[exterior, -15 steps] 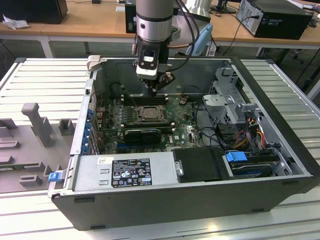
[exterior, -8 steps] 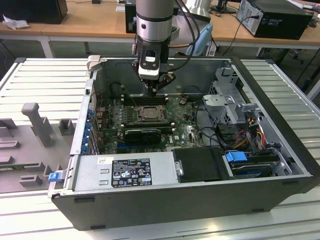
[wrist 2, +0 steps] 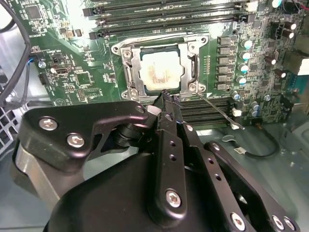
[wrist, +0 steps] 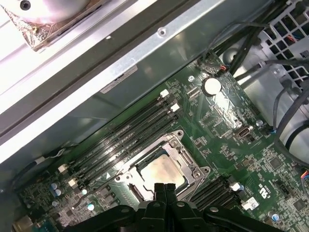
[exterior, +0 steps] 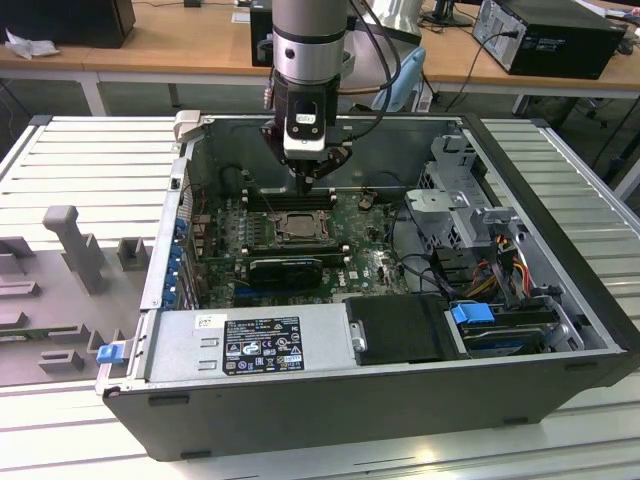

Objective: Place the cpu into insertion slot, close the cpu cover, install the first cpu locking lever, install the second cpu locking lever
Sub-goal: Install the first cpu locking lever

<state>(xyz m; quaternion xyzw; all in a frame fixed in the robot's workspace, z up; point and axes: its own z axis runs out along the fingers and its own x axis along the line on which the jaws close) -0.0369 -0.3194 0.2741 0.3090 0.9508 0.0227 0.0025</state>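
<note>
Hand, black metal, tips pinched together, near shiny square cpu

Partly hidden
We lose one edge of the cover (and part of the cpu) behind the gripper in the first wrist view.

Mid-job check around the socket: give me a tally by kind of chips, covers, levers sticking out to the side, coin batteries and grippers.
cpu: 1
cover: 1
lever sticking out: 1
coin battery: 1
gripper: 1
Total: 5
</note>
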